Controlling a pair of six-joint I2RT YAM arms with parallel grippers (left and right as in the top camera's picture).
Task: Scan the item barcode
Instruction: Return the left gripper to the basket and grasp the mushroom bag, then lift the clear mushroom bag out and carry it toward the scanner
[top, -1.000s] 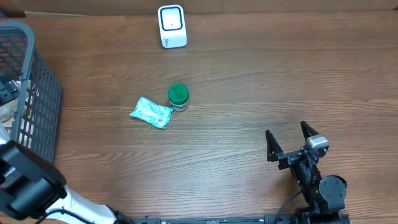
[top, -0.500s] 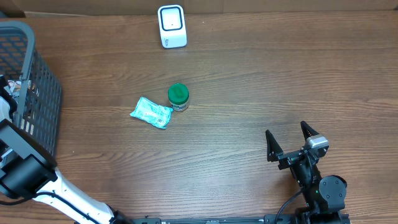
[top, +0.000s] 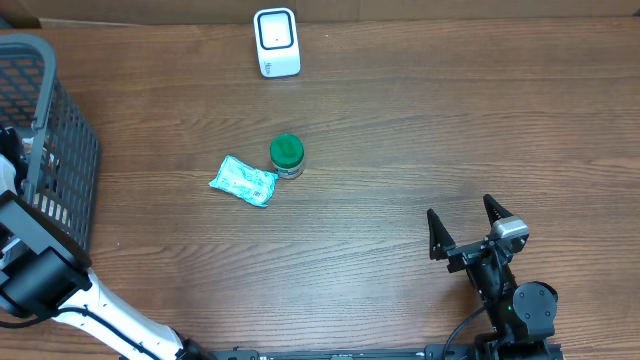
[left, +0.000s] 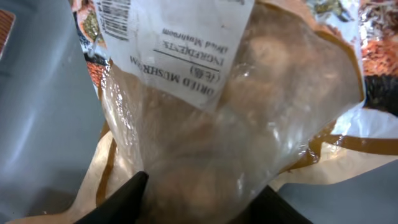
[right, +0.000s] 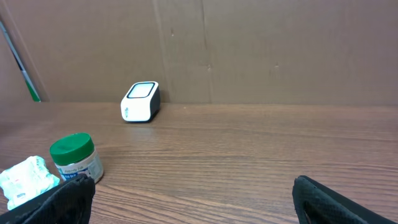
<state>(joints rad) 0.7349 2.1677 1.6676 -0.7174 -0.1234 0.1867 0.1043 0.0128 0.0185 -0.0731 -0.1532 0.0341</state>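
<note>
1. Step in hand, as a judgement: the pickup. The item, a clear bag of dried mushrooms (left: 205, 143), is being reached for inside the grey basket (top: 45, 60) at the left edge of the table. Nothing has been carried to the scanner (top: 276, 42) yet.
2. The left gripper (left: 202, 186) is set around the lower part of the bag, with a dark fingertip showing on each side. Whether the bag is really pinched or only straddled can't be told from the wrist view.
3. The right gripper (top: 459, 206) is parked near its base, with the jaws spread wide and nothing held.
4. Next move, probably: a firm pinch is needed, then the bag has to be lifted out of the basket and its barcode (left: 115, 15) turned toward the scanner's face.
5. Readable stuff: on the white label (left: 186, 37), seen upside down, "DRIED MUSHROOM" and "INGREDIENTS: Dried Mushroom" can be made out. The scanner's small print is too tiny to read.
</note>
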